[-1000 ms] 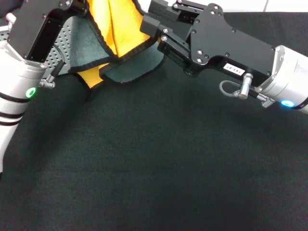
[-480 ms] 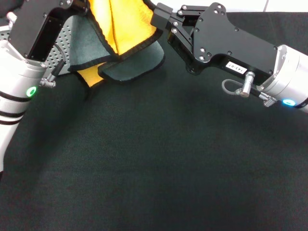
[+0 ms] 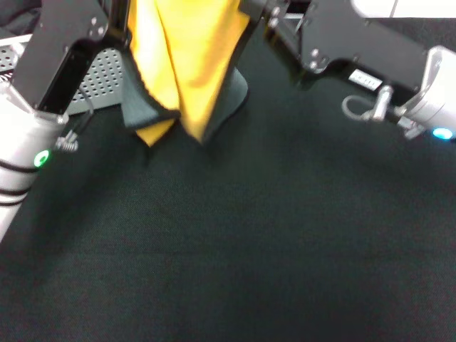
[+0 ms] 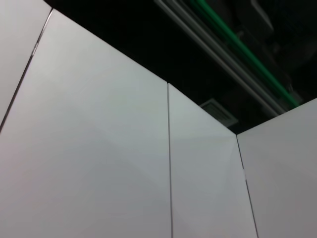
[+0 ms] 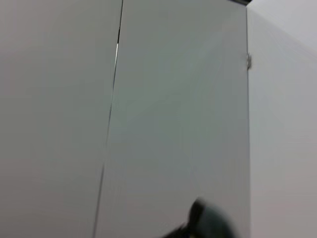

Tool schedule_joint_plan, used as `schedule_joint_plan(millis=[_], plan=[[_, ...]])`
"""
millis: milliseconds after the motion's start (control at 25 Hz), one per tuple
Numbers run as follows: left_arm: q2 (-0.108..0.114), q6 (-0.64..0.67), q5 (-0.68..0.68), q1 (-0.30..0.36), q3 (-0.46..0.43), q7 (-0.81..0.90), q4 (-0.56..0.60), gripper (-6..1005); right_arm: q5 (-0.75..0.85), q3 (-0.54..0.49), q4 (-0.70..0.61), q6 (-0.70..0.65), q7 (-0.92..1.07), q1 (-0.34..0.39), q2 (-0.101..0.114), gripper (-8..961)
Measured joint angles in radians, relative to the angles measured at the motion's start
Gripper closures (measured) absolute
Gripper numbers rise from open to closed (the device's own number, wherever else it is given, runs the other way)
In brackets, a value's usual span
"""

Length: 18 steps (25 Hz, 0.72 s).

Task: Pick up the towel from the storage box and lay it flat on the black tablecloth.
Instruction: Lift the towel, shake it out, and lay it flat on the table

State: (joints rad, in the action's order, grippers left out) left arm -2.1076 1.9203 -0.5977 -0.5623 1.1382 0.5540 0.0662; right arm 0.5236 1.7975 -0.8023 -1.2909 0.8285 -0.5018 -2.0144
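The towel (image 3: 189,64) hangs in the air at the top of the head view, yellow-orange face towards me, dark grey-green face showing behind its lower edges. Its lower tips hang just above the black tablecloth (image 3: 249,235). My left gripper (image 3: 122,8) holds its upper left edge and my right gripper (image 3: 251,10) its upper right edge; both sets of fingertips are partly cut off by the top of the view. The light grey perforated storage box (image 3: 107,75) stands behind the towel at the upper left. Both wrist views show mostly white wall panels.
The black tablecloth covers the whole table in front of the towel. The left arm (image 3: 43,92) reaches up along the left side and the right arm (image 3: 370,64) comes in from the upper right.
Both grippers have hardly moved. The towel now hangs more vertically, with more yellow showing.
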Motion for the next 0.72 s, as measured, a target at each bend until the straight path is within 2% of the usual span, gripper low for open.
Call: schedule_joint_plan(millis=[200,320,480,720], plan=[[0.000,0.000,-0.053,0.045,0.000,-0.003,0.002,932,0.158,-0.154,-0.132,0.001,0.084,0.050,-0.001,947],[0.000,0.000,-0.104,0.056,0.000,-0.006,-0.004,931,0.260,-0.242,-0.210,0.002,0.163,0.053,-0.005,946],[0.000,-0.005,-0.176,0.059,0.000,-0.006,-0.022,905,0.307,-0.280,-0.260,0.021,0.206,0.029,-0.001,945],[0.000,-0.007,-0.293,0.060,0.000,-0.006,-0.030,858,0.370,-0.288,-0.359,0.100,0.236,0.032,0.000,943]])
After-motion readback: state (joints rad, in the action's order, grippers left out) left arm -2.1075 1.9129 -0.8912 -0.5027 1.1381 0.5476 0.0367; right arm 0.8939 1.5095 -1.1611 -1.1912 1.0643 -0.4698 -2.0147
